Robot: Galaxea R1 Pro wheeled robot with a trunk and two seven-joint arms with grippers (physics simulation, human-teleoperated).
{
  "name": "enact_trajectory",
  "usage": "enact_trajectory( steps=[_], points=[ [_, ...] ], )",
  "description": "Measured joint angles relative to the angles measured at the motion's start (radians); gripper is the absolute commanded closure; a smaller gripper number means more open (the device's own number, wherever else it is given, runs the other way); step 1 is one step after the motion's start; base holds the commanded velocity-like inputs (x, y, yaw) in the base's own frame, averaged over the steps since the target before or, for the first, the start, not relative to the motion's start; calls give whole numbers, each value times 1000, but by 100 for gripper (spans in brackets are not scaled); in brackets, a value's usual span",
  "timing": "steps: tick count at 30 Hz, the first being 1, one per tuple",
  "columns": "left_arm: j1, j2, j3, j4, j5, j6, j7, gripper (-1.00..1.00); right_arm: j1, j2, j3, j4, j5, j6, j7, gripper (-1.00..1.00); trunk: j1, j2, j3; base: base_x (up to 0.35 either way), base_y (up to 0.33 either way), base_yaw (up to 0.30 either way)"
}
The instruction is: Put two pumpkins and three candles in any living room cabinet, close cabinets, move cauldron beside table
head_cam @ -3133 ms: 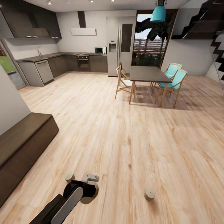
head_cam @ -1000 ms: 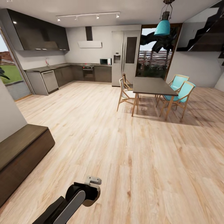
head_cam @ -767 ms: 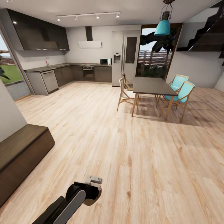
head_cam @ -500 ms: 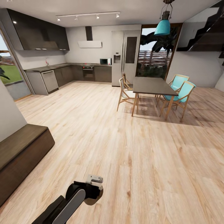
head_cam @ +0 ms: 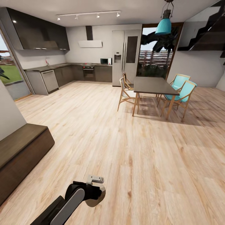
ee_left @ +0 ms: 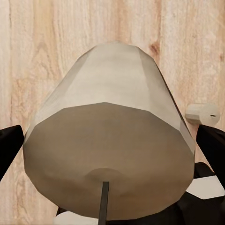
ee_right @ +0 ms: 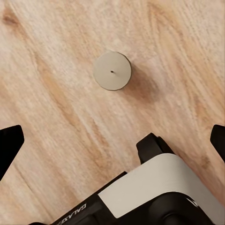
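While clamped between fingers point(ee_left: 9, 145), candle point(ee_left: 110, 154).

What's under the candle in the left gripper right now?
Beneath the held candle is bare wooden floor, with a second candle standing upright there. The floor directly below is covered by the held candle.

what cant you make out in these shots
- Left gripper, left wrist view: the held candle covers the pads and the contact.
- Cabinet, head view: cut by the left edge; drawer fronts not readable.
- Right gripper, right wrist view: fingertips cropped at both edges, above a standing candle.
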Motion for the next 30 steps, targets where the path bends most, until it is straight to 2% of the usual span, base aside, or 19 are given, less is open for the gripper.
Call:
enact_trajectory(
  steps=[2,6,10,15,30],
  points=[
    [0,0,-1,0,1,0,-1,100,0,0,1,0,1,0,0,-100,8,-14,-6,0,0,0],
    [23,23,21,-21,24,27,-8,100,-23,23,23,22,23,-8,-22,-100,8,-14,-6,0,0,0],
    [43,45,44,-43,45,55,-8,100,-45,45,23,45,44,-9,-44,-100,8,-14,-6,0,0,0],
    [43,73,72,-71,63,86,-8,100,-73,73,23,49,72,-9,-72,-100,8,-14,-6,0,0,0],
    [43,158,158,-142,110,96,-7,100,-159,73,22,49,159,-10,-147,-100,8,-14,-6,0,0,0]
  ],
)
